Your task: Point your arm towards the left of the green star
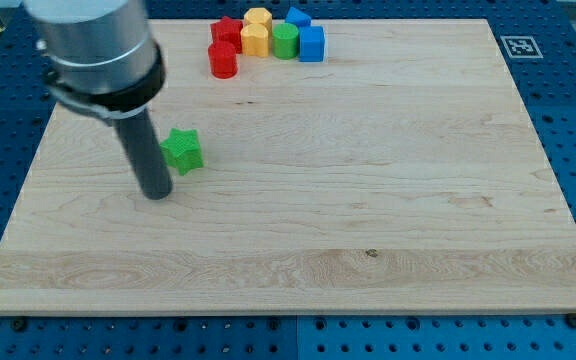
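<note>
One target, green star point(181, 150), lies on board point(368, 200) far below-left of block cluster point(266, 40). You see tip point(157, 195) just left of star, slightly lower, apparently not touching. No pincer on rod. Task looks nearly done; only small adjustment maybe.

My tip point(156, 194) sits just beside the green star point(182, 150), which blocks the way at about 1 o'clock from it; every other way from my tip is bare board point(368, 220). Far off at 12 to 1 o'clock, near the view's top edge, a tight bunch stands in the way: a red cylinder point(224, 59), a red star point(226, 31), two yellow blocks point(256, 32), a green cylinder point(285, 42) and two blue blocks point(308, 38). Between the green star and that bunch there is open room to pass.
</note>
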You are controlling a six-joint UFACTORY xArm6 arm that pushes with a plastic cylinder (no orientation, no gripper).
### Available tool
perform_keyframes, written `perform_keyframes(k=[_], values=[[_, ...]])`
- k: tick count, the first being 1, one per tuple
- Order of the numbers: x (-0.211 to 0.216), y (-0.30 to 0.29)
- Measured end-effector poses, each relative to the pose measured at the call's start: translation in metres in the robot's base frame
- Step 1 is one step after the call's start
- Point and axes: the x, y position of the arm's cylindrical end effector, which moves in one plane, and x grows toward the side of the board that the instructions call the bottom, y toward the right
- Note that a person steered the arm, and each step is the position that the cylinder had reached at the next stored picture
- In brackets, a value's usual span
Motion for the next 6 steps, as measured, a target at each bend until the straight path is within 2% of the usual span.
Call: perform_keyframes(k=[1,2,4,5,6], values=[[0.015,-0.023],[0.003,-0.037],[-0.091,-0.019],[-0.098,-0.012],[-0.091,-0.032]])
